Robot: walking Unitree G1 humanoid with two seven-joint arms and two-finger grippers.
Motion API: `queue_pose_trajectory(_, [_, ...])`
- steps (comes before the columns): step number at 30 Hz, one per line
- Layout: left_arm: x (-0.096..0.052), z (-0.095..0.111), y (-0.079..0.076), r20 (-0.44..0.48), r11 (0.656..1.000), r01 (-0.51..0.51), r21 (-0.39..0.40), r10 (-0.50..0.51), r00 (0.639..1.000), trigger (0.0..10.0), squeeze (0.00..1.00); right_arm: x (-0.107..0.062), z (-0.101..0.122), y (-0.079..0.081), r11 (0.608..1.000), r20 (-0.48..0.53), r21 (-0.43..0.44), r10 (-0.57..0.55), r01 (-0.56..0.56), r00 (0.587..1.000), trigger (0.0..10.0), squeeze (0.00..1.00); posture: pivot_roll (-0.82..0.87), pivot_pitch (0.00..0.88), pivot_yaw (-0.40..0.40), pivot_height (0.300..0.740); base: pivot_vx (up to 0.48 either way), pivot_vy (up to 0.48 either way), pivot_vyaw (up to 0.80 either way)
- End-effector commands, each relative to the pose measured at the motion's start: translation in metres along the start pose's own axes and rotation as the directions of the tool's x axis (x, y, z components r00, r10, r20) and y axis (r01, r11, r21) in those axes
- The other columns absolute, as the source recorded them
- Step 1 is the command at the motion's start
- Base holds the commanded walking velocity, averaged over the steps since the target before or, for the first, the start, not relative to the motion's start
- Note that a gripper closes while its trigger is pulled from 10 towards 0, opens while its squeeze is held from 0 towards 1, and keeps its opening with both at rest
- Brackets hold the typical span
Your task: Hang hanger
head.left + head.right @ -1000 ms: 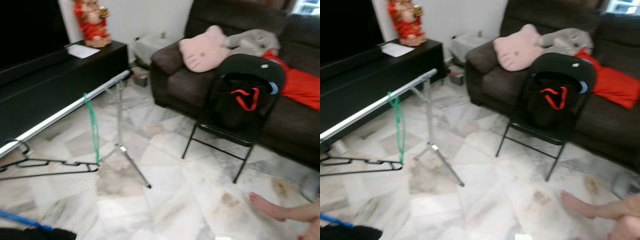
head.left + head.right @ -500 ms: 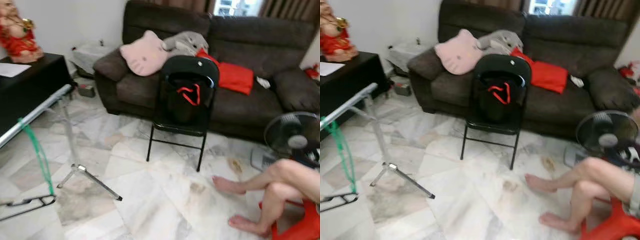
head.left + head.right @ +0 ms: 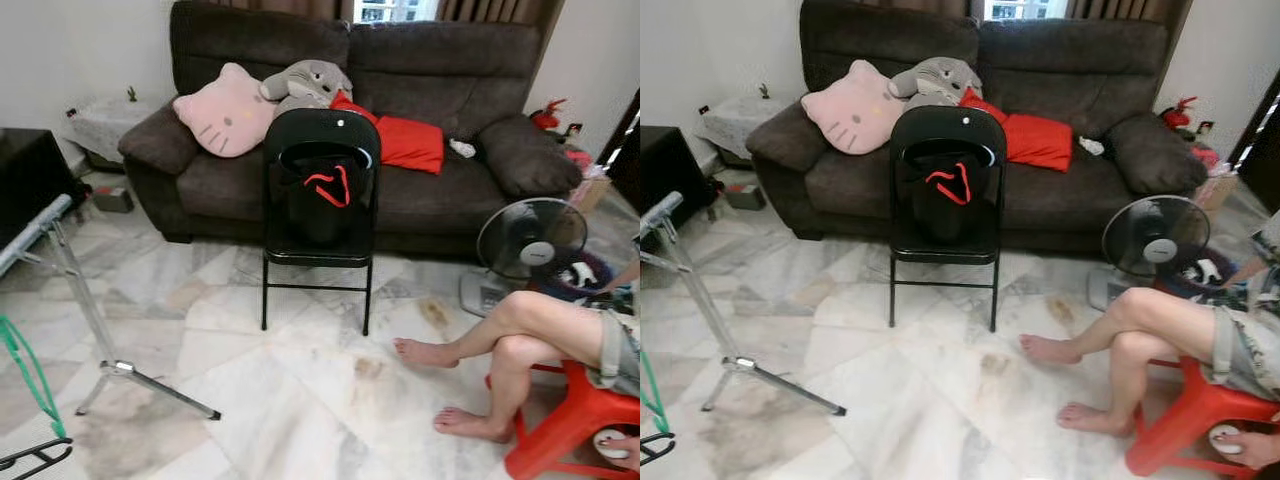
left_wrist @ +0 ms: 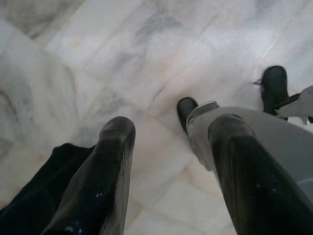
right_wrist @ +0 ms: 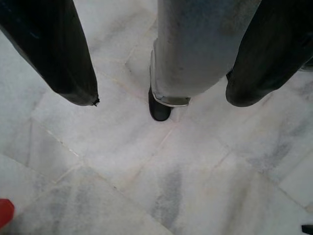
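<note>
Currently both arms hanging down, moving as robot turns, wrists aimed at marble floor [image 3: 300,400]. Left gripper [image 4: 166,161] fingers spread apart, nothing between, pointing at tiles beside robot's leg [image 4: 274,142]. Right gripper [image 5: 161,73] likewise spread wide, empty, over floor. Black hanger [image 3: 35,458] hanging at far left, next to green strap [image 3: 28,375], from rail of silver rack stand [image 3: 95,335]. Black folding chair [image 3: 320,200] before brown sofa [image 3: 450,120]. Seated person's legs [image 3: 500,350] on right, red stool [image 3: 570,420], fan [image 3: 525,245].

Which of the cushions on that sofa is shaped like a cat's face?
The pink cushion at the sofa's left end has ears, whiskers and a face. The red cushion beside it is plain and flat; the grey plush is a stuffed animal.
</note>
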State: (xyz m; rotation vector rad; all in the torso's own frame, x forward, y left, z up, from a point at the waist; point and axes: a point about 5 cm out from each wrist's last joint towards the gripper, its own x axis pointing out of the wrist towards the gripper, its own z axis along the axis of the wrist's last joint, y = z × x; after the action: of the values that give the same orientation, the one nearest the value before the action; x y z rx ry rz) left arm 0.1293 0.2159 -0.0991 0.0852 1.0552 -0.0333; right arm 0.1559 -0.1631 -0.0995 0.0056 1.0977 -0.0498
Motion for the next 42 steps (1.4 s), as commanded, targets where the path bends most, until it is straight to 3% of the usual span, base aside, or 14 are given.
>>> queue_pose_trajectory(1, [-0.0010, -0.0049, 0.0002, -0.016, 1.000, 0.001, 0.003, -0.001, 1.000, 10.0, 0.00, 0.0001, 0.0019, 0.0002, 1.000, 0.009, 0.011, -0.005, 0.005, 1.000, 10.0, 0.00, -0.09, 0.026, 0.025, 0.740, 0.251, 0.000, 0.00])
queue_pose_trajectory(7, [-0.0010, -0.0046, 0.0005, -0.015, 1.000, 0.001, 0.005, -0.001, 1.000, 10.0, 0.00, 0.0002, 0.0020, 0.0000, 1.000, 0.008, 0.017, -0.011, 0.011, 1.000, 10.0, 0.00, -0.09, 0.032, 0.024, 0.740, 0.283, 0.000, -0.15])
queue_pose_trajectory(17, [-0.0009, -0.0041, 0.0007, -0.015, 1.000, 0.004, 0.007, -0.004, 1.000, 10.0, 0.00, 0.0002, 0.0024, -0.0004, 1.000, 0.008, 0.014, -0.022, 0.022, 1.000, 10.0, 0.00, -0.09, 0.037, 0.023, 0.740, 0.292, 0.000, -0.78])
queue_pose_trajectory(29, [-0.0009, -0.0041, 0.0004, -0.015, 1.000, 0.006, 0.008, -0.006, 1.000, 10.0, 0.00, 0.0002, 0.0034, -0.0005, 0.999, 0.021, 0.023, -0.022, 0.022, 1.000, 10.0, 0.00, -0.09, 0.044, 0.023, 0.740, 0.292, 0.000, 0.00])
queue_pose_trajectory(33, [-0.0008, -0.0040, 0.0003, -0.016, 1.000, 0.007, 0.008, -0.007, 1.000, 10.0, 0.00, 0.0002, 0.0047, -0.0008, 1.000, 0.026, -0.009, -0.022, 0.022, 0.999, 10.0, 0.00, -0.09, 0.047, 0.023, 0.740, 0.292, 0.000, 0.00])
queue_pose_trajectory(42, [-0.0007, -0.0035, 0.0003, -0.016, 1.000, 0.009, 0.010, -0.009, 1.000, 10.0, 0.00, 0.0002, 0.0051, -0.0010, 1.000, 0.028, -0.004, -0.024, 0.025, 0.999, 10.0, 0.00, -0.09, 0.054, 0.024, 0.740, 0.294, 0.000, 0.62])
